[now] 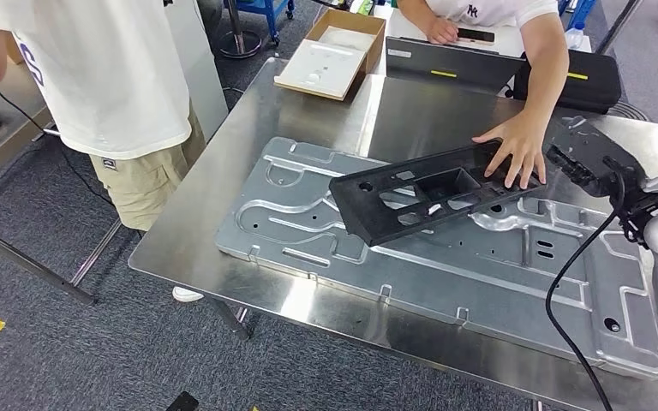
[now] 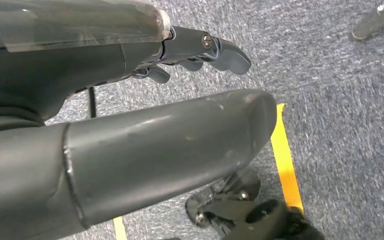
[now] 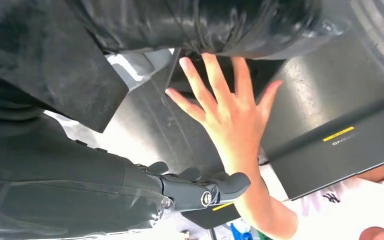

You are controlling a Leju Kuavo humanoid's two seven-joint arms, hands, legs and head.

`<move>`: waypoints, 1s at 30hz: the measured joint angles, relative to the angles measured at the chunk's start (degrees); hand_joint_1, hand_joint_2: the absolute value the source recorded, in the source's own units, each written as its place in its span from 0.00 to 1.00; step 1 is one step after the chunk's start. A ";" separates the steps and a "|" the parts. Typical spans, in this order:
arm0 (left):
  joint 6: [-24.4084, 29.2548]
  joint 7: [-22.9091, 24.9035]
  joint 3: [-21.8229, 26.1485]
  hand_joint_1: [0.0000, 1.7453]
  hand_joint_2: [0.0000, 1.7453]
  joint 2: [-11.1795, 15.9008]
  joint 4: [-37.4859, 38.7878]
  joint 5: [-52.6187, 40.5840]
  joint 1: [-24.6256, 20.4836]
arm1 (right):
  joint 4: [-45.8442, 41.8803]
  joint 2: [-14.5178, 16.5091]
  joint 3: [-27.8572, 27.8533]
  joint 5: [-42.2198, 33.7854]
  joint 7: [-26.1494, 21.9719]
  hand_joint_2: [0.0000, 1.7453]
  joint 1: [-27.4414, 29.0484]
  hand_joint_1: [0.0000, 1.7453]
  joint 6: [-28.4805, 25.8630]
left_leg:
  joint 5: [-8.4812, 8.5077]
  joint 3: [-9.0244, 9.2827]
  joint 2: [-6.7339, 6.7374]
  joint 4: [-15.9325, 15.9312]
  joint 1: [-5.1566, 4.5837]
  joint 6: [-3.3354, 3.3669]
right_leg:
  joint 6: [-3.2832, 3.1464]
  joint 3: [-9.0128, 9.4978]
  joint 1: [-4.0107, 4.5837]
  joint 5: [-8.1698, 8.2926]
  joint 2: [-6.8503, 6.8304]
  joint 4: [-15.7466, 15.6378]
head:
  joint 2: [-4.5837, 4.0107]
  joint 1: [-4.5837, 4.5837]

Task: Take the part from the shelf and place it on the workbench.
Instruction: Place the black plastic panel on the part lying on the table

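Part: the black part (image 1: 428, 193) lies tilted on the grey metal plate (image 1: 445, 265) that covers much of the desk (image 1: 308, 111); its far end sits just ahead of the right hand's fingers, so you can judge the placing as nearly or fully done
Right hand: the right hand (image 1: 587, 154) is at the part's end; its fingers (image 3: 215, 187) are open with nothing visibly between them; whether they touch the part you cannot tell
Left hand: the left hand (image 2: 195, 52) hangs over the carpet (image 2: 340, 110) beside yellow floor tape (image 2: 285, 160); its fingers are open, holding nothing
Why it lies so: a person's hand (image 1: 514, 150) presses flat on the part right beside your fingers, likely steadying it
In the way: that hand is the main obstacle; move the fingers off slowly
Around: beyond the fingers a laptop (image 1: 445, 64), a black case (image 1: 578, 81), a cardboard box (image 1: 338, 47); another person (image 1: 111, 86) stands at the desk's far-left edge
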 joint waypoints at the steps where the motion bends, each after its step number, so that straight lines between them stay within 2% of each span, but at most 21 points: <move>1: -0.02 -0.03 0.01 0.00 0.00 0.02 0.00 -0.01 -0.04 | -0.58 0.00 -0.36 -0.21 -0.06 0.00 0.66 0.00 -0.23 | 1.74 1.95 -0.05 -4.09 -0.05 0.36 | 0.04 0.01 0.06 -0.02 0.07 0.02 | 0.00 0.00; 3: -0.02 -0.09 0.02 0.00 0.00 0.07 0.01 -0.04 -0.15 | -1.67 0.01 -0.95 -0.43 -0.29 0.00 1.87 0.00 -1.01 | 3.46 4.75 -0.14 -9.91 -0.24 0.87 | 0.36 -0.11 0.26 -0.04 0.19 0.12 | 0.00 0.01; 6: 0.04 -0.09 0.04 0.00 0.00 0.08 0.05 -0.16 -0.14 | -3.68 0.35 -1.75 0.90 -0.72 0.00 4.39 0.00 -3.47 | 3.66 5.31 -0.16 -11.26 -0.42 1.26 | 1.33 -0.20 0.24 0.16 0.28 -0.06 | 0.01 -0.01; 8: 0.12 -0.04 0.04 0.00 0.00 0.05 0.08 -0.19 -0.15 | -5.00 0.88 -2.35 2.38 -0.85 0.00 5.84 0.00 -5.06 | 4.16 5.56 -0.09 -11.96 -0.25 1.76 | 1.93 -0.53 0.05 -0.68 0.21 0.85 | 0.02 0.02; 9: 0.15 -0.01 0.05 0.00 0.00 0.04 0.09 -0.20 -0.18 | -5.45 1.17 -2.74 2.99 -0.86 0.00 6.35 0.00 -5.62 | 4.40 5.68 -0.03 -12.32 -0.13 1.99 | 2.19 -1.30 -0.03 -1.90 0.18 2.61 | 0.02 0.02; 11: 0.19 0.10 0.08 0.00 0.00 0.04 0.16 -0.21 -0.17 | -6.39 2.01 -4.00 4.38 -0.91 0.00 7.75 0.00 -6.74 | 4.55 5.74 0.03 -12.51 -0.12 2.22 | 2.56 -4.15 -0.19 -5.29 0.13 8.86 | 0.01 0.02; 12: 0.21 0.19 0.09 0.00 0.00 0.05 0.21 -0.26 -0.10 | -7.01 2.60 -4.79 5.27 -1.01 0.00 8.69 0.00 -7.33 | 4.54 5.73 0.04 -12.48 -0.13 2.29 | 2.69 -5.56 -0.28 -6.42 0.13 11.88 | 0.00 0.02; 13: 0.23 0.28 0.11 0.00 0.00 0.05 0.27 -0.34 0.00 | -7.77 3.40 -5.72 6.39 -1.25 0.00 9.61 0.00 -7.96 | 4.51 5.74 0.03 -12.43 -0.14 2.30 | 2.78 -6.35 -0.39 -6.61 0.12 13.53 | 0.00 0.02; 14: 0.24 0.36 0.13 0.00 0.00 0.03 0.32 -0.42 0.11 | -8.69 4.32 -6.72 7.67 -1.63 0.00 10.27 0.00 -8.62 | 4.45 5.74 0.02 -12.34 -0.14 2.27 | 2.83 -6.19 -0.49 -5.72 0.10 13.16 | 0.01 0.02; 15: 0.25 0.44 0.14 0.00 0.00 0.01 0.34 -0.50 0.20 | -9.64 5.19 -7.62 8.90 -2.08 0.00 10.64 0.00 -9.24 | 4.36 5.74 0.03 -12.20 -0.14 2.16 | 2.84 -5.04 -0.58 -4.03 0.08 10.81 | 0.01 0.02; 17: 0.31 0.64 0.17 0.00 0.00 -0.02 0.37 -0.59 0.23 | -11.91 7.19 -9.53 11.08 -3.06 0.00 10.87 0.00 -10.42 | 4.03 5.67 0.04 -11.73 -0.25 1.71 | 2.66 -1.68 -0.53 -1.04 -0.03 4.01 | 0.01 0.02; 19: 0.46 0.90 0.24 0.00 0.00 -0.03 0.37 -0.73 0.21 | -14.08 9.15 -10.88 12.83 -4.02 0.00 11.40 0.00 -11.36 | 3.79 5.56 0.04 -11.43 -0.42 1.14 | 2.10 -0.03 -0.24 -0.32 -0.03 0.54 | 0.01 0.01; 20: 0.56 1.06 0.28 0.00 0.00 -0.03 0.37 -0.86 0.23 | -15.14 10.19 -11.34 13.72 -4.58 0.00 11.82 0.00 -11.80 | 3.78 5.53 0.04 -11.42 -0.48 0.85 | 1.73 0.00 -0.03 -0.44 0.02 0.35 | 0.01 0.00; 22: 0.70 1.40 0.34 0.00 0.00 -0.04 0.37 -1.12 0.28 | -17.39 12.31 -12.15 15.25 -5.60 0.00 12.63 0.00 -12.63 | 3.52 5.47 0.05 -11.25 -0.38 0.26 | 0.96 -0.04 -0.14 -0.25 0.07 0.22 | 0.01 0.01; 23: 0.73 1.57 0.37 0.00 0.00 -0.09 0.37 -1.21 0.28 | -18.49 13.37 -12.56 15.75 -5.93 0.00 12.84 0.00 -12.95 | 2.76 5.09 0.06 -10.33 -0.32 -0.06 | 0.54 -0.03 -0.23 -0.14 0.06 0.11 | 0.01 0.00; 25: 0.73 1.92 0.42 0.00 0.00 -0.19 0.37 -1.23 0.30 | -20.31 15.23 -13.33 16.47 -6.23 0.00 13.11 0.00 -13.31 | -0.50 2.85 0.07 -5.16 -0.20 -0.60 | -0.13 -0.03 -0.28 -0.03 0.01 -0.03 | 0.01 0.00; 27: 0.73 2.27 0.50 0.00 0.00 -0.22 0.37 -1.23 0.40 | -21.35 16.66 -13.91 16.91 -6.28 0.00 13.48 0.00 -13.38 | -3.98 -0.53 0.06 2.43 -0.18 -0.88 | -0.41 -0.09 -0.12 -0.05 0.02 -0.02 | 0.01 0.00; 28: 0.73 2.36 0.52 0.00 0.00 -0.22 0.37 -1.22 0.46 | -21.66 17.22 -14.12 17.03 -6.29 0.00 13.70 0.00 -13.38 | -4.52 -1.51 0.07 4.65 -0.18 -0.89 | -0.44 -0.09 -0.04 -0.06 0.04 -0.01 | 0.01 0.00; 29: 0.73 2.41 0.54 0.00 0.00 -0.22 0.37 -1.22 0.50 | -21.97 17.72 -14.32 17.13 -6.29 0.00 13.88 0.00 -13.38 | -3.93 -1.50 0.07 4.75 -0.19 -0.80 | -0.44 -0.07 0.04 -0.05 0.09 0.01 | 0.00 0.00; 30: 0.73 2.43 0.55 0.00 0.00 -0.22 0.37 -1.22 0.51 | -22.21 18.08 -14.47 17.19 -6.29 0.00 13.98 0.00 -13.38 | -2.30 -0.29 0.06 2.37 -0.20 -0.59 | -0.43 -0.01 0.10 -0.06 0.14 0.03 | 0.00 0.00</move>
